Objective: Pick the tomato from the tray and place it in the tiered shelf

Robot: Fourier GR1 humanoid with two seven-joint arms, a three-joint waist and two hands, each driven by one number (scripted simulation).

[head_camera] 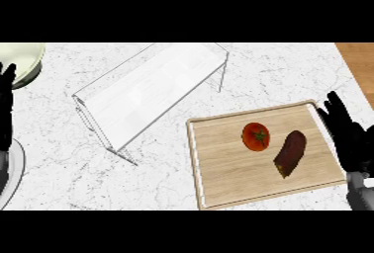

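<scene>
Right black hand (349, 138) is showing at the right edge of the frame, fingers spread straight and pointing up, holding nothing; it is lying over the right rim of the light wooden rectangular tray (226, 168), whether touching it is unclear. Grey forearm is coming in from the lower right corner. Left black hand (7, 106) is sitting at the far left edge, mostly cut off by the frame, fingers straight and up, holding nothing, resting.

Round red tomato (256, 136) with a small green stem star is lying on the tray, upper middle of the board, lower right part of the frame. Just beside it to the right, apart from it, a dark purple-brown elongated eggplant (290, 152) is lying tilted, its greenish stem end pointing down toward the tray's lower edge. Neither is being touched by the hand.

White tiered shelf (150, 86) with thin grey wire legs is standing diagonally across the upper middle of the frame, smooth flat top, nothing on it. White marbled tabletop (66, 163) with grey veining is carrying everything. Pale cream round bowl (22, 58) is showing in the upper left corner, partly cut off. A white curved rim (13, 173) is showing at the lower left edge. Brown wood strip (358, 64) is running along the upper right edge. No readable writing or labels.
</scene>
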